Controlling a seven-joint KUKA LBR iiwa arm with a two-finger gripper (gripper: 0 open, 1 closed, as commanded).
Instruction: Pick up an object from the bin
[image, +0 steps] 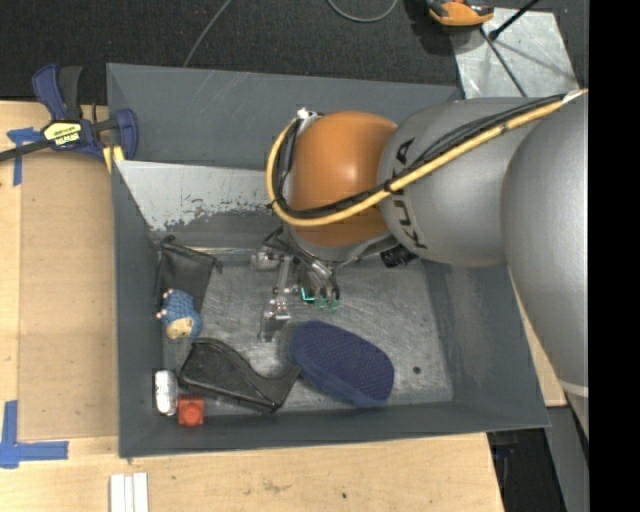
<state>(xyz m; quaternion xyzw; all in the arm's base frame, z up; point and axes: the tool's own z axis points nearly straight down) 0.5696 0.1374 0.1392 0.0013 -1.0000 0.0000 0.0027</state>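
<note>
My gripper hangs low over the bare floor in the middle of the bin, below the arm's orange cover. Just below and right of it lies a dark blue oval pad with a knitted look, its upper left edge close to the gripper. A flat black angled piece rests to the lower left, touching the blue pad's left end. Nothing shows in the gripper's grasp.
Along the left wall lie a black folded piece, a small blue figure with a tan end, a white cylinder and a red cube. The arm covers the bin's upper right.
</note>
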